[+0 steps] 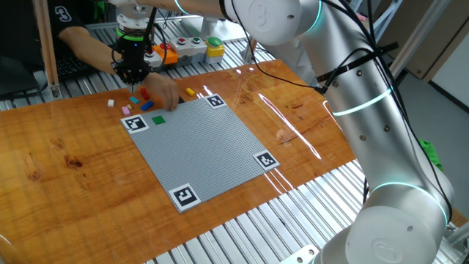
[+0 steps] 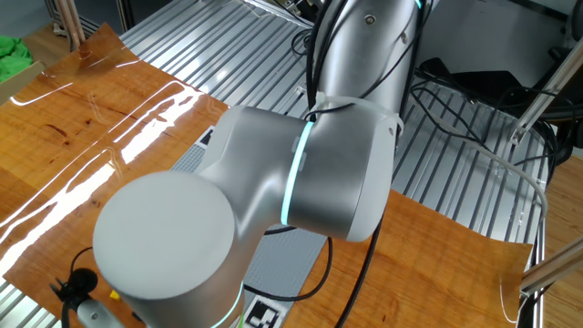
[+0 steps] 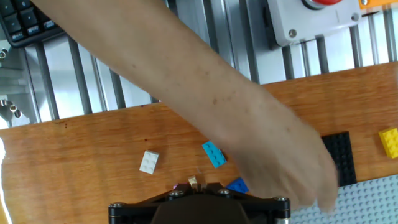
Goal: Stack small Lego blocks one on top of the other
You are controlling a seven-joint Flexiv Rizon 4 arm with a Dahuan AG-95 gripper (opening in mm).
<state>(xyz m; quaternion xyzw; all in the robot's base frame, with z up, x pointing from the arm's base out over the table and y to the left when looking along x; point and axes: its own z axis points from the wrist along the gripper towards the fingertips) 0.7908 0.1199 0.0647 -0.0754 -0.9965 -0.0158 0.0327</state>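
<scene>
My gripper [image 1: 132, 75] hangs just beyond the far left corner of the grey baseplate [image 1: 198, 147], just above the small Lego blocks scattered on the wood. Its fingertips [image 3: 200, 184] are shut, with no brick clearly between them. Below it in the hand view lie a white brick [image 3: 149, 162], a light blue brick [image 3: 214, 154] and a darker blue brick [image 3: 237, 185], with a yellow brick [image 3: 389, 142] at the right. The fixed view also shows a red brick [image 1: 144, 93] and a green brick [image 1: 158, 119]. A person's arm [image 3: 249, 124] reaches in over the bricks.
The person's hand [image 1: 165, 92] rests right beside my gripper. A grey box with a red push button [image 3: 311, 18] stands on the metal slats behind the table. In the other fixed view my arm [image 2: 301, 173] blocks most of the baseplate.
</scene>
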